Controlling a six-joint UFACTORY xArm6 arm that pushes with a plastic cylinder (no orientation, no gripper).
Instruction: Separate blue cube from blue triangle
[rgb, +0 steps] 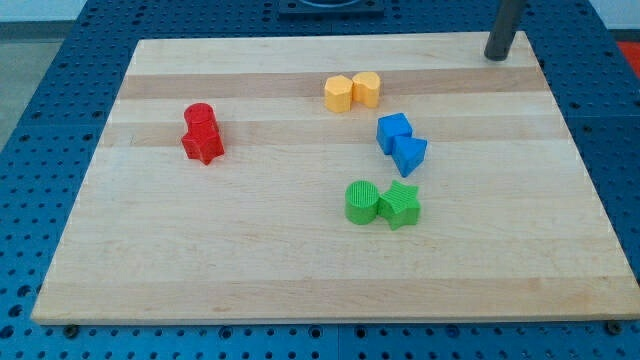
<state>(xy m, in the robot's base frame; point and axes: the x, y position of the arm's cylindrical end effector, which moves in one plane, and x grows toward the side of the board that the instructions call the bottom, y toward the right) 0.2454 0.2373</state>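
The blue cube (393, 131) sits right of the board's centre. The blue triangle (410, 155) lies just below and to its right, touching it. My tip (497, 56) is at the board's top right edge, far above and to the right of both blue blocks, touching nothing.
A yellow hexagon (339, 93) and a yellow heart (367, 88) touch each other above the blue pair. A green cylinder (361, 201) and a green star (401, 205) touch below it. A red cylinder (199, 118) and a red star (203, 146) sit at the left. The wooden board (200, 260) lies on a blue pegboard.
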